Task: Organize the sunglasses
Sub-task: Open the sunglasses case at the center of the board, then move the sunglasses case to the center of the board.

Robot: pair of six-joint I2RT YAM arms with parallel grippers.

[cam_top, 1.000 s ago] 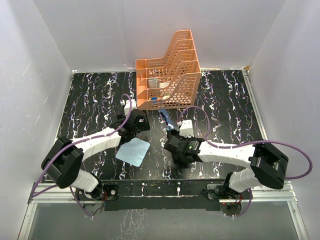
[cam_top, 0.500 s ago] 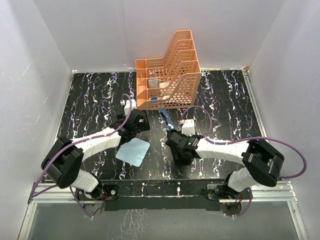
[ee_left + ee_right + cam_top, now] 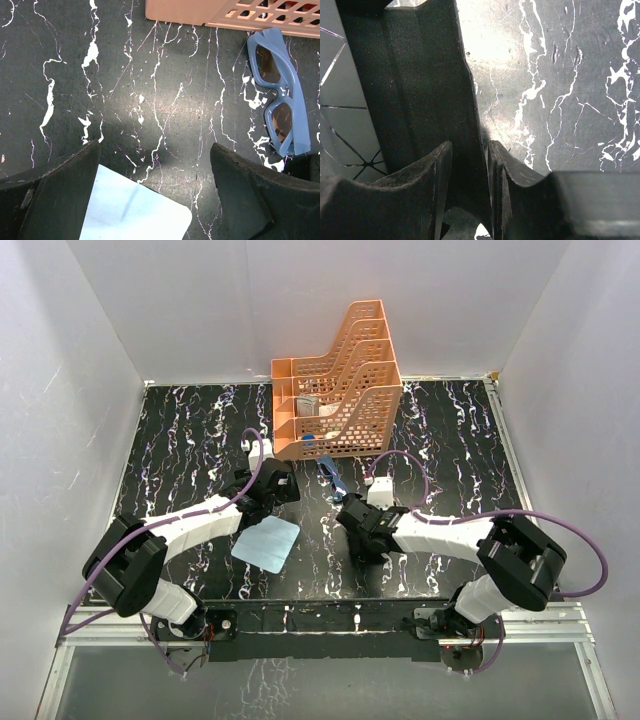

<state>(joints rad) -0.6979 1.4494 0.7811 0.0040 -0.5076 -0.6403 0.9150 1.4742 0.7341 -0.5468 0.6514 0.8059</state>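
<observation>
Left claw (image 3: 155,150) wide open, nothing in it, hanging over the marbled black table (image 3: 65,75). One corner of the pale blue cloth (image 3: 135,215) lies between its fingers. Right claw (image 3: 469,150) narrow, fingers either side of the edge of a black case (image 3: 410,90); can't tell if it's actually pinching. Blue-framed sunglasses (image 3: 282,95) lie flat on the table just in front of the orange tiered rack (image 3: 200,10), between the two arms, free of both claws.
</observation>
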